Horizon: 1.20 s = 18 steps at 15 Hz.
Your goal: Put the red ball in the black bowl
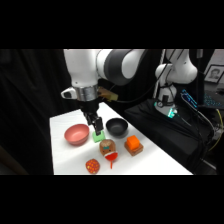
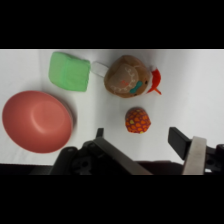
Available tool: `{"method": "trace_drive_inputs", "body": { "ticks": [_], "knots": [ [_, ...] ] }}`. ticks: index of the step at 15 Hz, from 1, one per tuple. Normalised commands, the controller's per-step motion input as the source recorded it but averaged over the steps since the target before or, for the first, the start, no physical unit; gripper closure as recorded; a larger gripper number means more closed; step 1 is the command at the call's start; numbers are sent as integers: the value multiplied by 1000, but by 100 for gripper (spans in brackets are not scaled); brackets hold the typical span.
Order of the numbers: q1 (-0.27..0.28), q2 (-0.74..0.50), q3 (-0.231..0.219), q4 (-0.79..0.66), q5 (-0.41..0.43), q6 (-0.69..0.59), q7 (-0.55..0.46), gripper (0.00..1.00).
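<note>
Wrist view shows the gripper (image 2: pixel 145 145) spread and empty below the red ball (image 2: pixel 138 120) at centre, probably light and rolly, best pinched across its middle.

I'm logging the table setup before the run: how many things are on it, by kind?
Bowls: 2, the pink bowl and the black bowl
Balls: 1, the red ball
Blocks: 2, the green block and the orange block
Brown round toy: 1
Total: 6
</note>
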Motion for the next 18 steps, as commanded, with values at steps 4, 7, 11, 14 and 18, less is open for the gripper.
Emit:
{"method": "trace_drive_inputs", "body": {
  "ticks": [4,7,11,14,18],
  "knots": [
    [60,325,11,358,-45,87,129,0],
    [57,296,3,312,-21,137,158,0],
    [94,303,-54,287,-85,177,213,0],
    [138,289,-104,263,-123,190,250,0],
    [175,291,-146,277,-158,157,264,0]
  ]
}}
